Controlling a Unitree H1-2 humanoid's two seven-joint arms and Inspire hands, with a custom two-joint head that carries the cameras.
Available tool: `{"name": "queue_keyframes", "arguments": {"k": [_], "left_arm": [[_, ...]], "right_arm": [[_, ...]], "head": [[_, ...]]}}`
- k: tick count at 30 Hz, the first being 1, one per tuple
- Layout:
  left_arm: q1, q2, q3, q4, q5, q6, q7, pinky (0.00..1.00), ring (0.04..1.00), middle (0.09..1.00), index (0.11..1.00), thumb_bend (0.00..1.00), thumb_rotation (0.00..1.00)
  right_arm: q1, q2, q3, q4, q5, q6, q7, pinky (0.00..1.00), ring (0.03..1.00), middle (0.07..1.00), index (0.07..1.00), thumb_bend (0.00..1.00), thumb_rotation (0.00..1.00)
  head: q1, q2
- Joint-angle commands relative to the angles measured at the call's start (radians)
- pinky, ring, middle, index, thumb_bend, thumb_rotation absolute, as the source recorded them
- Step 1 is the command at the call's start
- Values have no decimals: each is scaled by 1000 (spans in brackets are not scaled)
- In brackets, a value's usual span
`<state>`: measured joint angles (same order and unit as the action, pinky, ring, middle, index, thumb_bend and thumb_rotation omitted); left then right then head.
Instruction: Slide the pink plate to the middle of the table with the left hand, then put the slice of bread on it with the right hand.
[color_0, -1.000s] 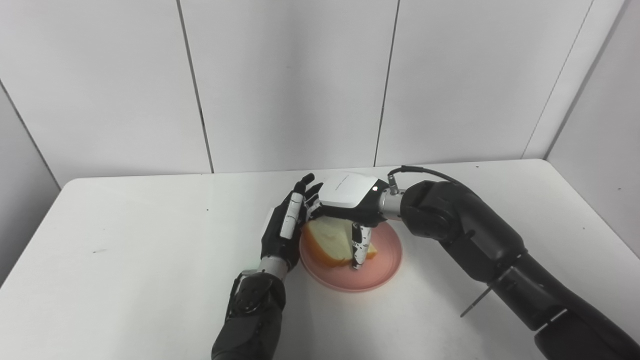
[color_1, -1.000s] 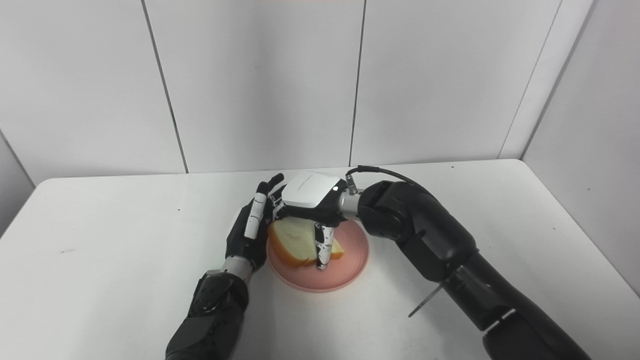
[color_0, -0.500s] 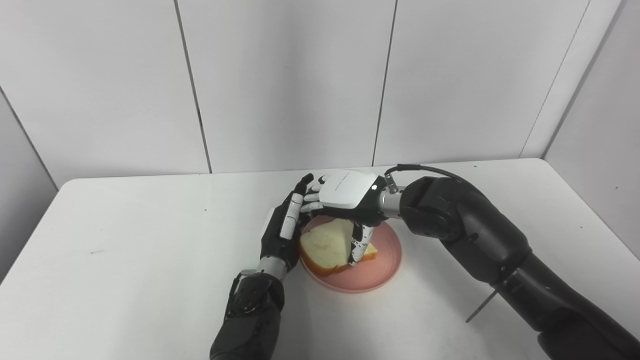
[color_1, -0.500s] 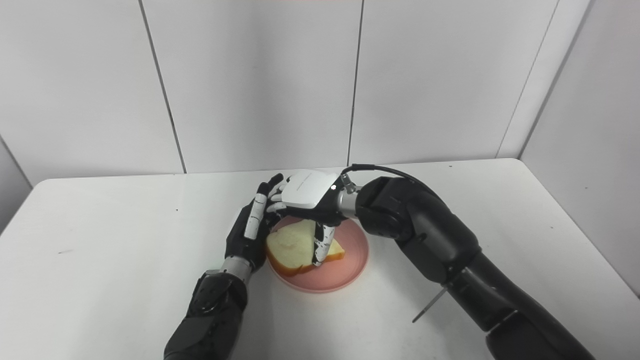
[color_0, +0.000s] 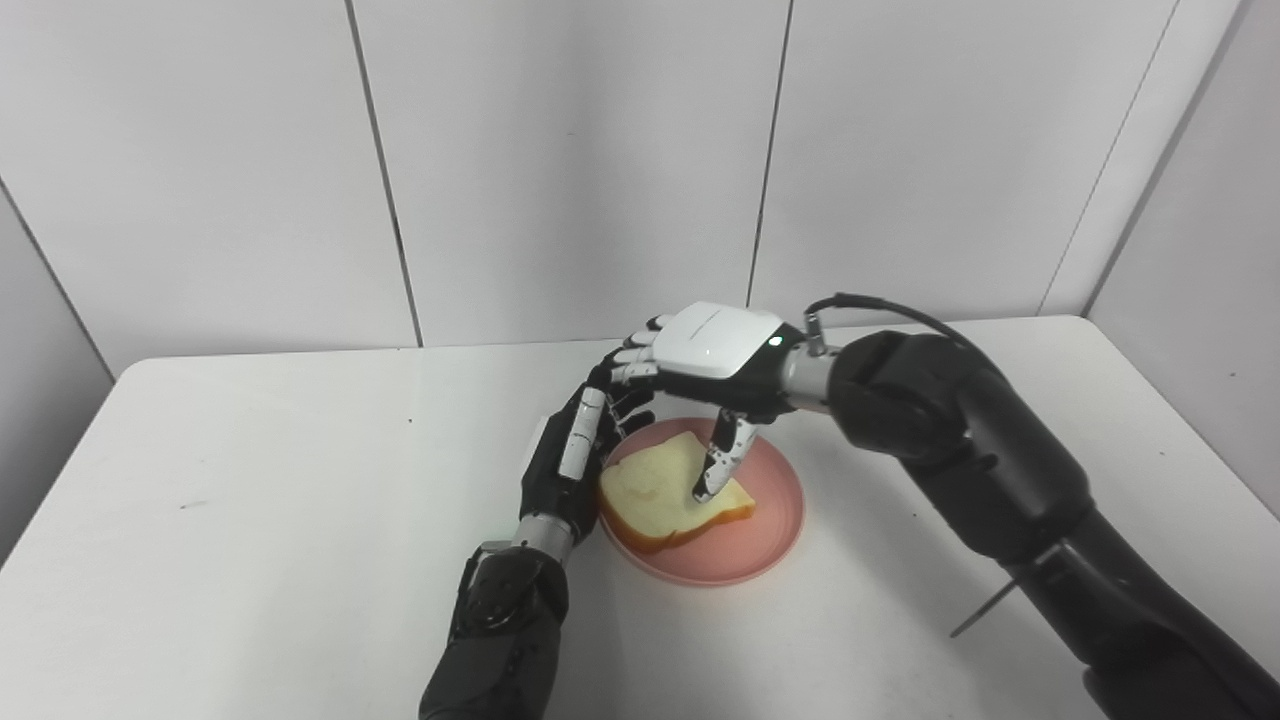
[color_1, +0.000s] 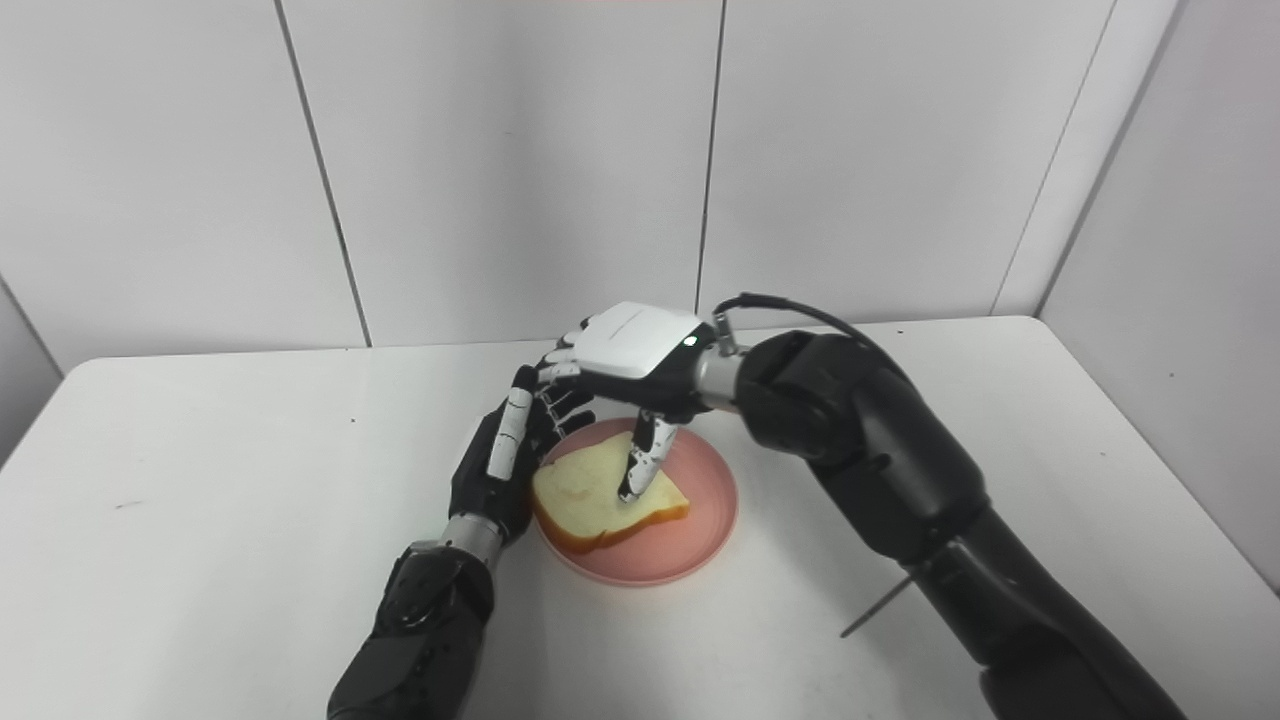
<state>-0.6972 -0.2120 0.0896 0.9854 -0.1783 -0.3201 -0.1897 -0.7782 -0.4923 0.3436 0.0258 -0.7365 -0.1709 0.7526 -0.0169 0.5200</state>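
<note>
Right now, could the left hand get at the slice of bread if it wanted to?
Probably yes. The left hand stands at the pink plate's left rim, right beside the bread. Only the right hand, hovering open above the slice, might crowd it.

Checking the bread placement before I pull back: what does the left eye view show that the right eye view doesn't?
Only the left eye view: a wider strip of the left side wall. Only the right eye view: a wider strip of the right side wall. Both: the slice of bread lies on the pink plate, the right hand open above it, the left hand open at the plate's left rim.
</note>
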Motion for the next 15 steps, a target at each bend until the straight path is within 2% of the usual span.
{"name": "queue_keyframes", "arguments": {"k": [1, 2, 3, 4, 6, 7, 9, 11, 15], "left_arm": [[113, 19, 16, 26, -11, 29, 24, 816, 853, 828, 823, 921, 781], [117, 19, 15, 10, -3, 17, 38, 816, 857, 833, 819, 919, 777], [120, 19, 14, -3, 2, 11, 48, 829, 872, 846, 829, 900, 789], [126, 20, 7, -20, 19, -1, 70, 833, 874, 855, 851, 884, 801], [135, 20, -2, -49, 37, -17, 99, 833, 873, 860, 863, 877, 807], [138, 20, -5, -60, 40, -22, 108, 840, 872, 872, 866, 887, 785], [148, 20, -17, -88, 63, -29, 136, 850, 876, 889, 868, 870, 776], [159, 29, -49, -115, 123, -45, 177, 888, 896, 910, 877, 847, 786], [173, 45, -98, -151, 209, -69, 252, 915, 912, 918, 874, 846, 787]], "right_arm": [[23, 0, -74, -20, 76, 16, -96, 963, 923, 896, 865, 991, 381], [58, 10, -116, -9, 113, 10, -150, 950, 914, 889, 861, 987, 395], [81, 17, -143, -1, 137, 7, -187, 908, 894, 878, 858, 934, 429], [110, 32, -177, 10, 158, 18, -233, 873, 889, 874, 858, 892, 507], [154, 58, -228, 33, 185, 30, -316, 858, 889, 874, 858, 875, 551], [170, 69, -246, 44, 195, 31, -352, 813, 882, 876, 860, 850, 643], [206, 103, -299, 81, 209, 28, -463, 754, 868, 871, 852, 821, 729], [237, 147, -360, 124, 248, 31, -569, 769, 868, 874, 843, 797, 787], [284, 249, -470, 180, 380, 36, -714, 768, 845, 872, 839, 793, 863]], "head": [[0, -1], [0, -2], [1, -2], [1, -2], [-2, 0], [-2, 0], [-4, 1], [-6, 1], [-15, 4]]}}
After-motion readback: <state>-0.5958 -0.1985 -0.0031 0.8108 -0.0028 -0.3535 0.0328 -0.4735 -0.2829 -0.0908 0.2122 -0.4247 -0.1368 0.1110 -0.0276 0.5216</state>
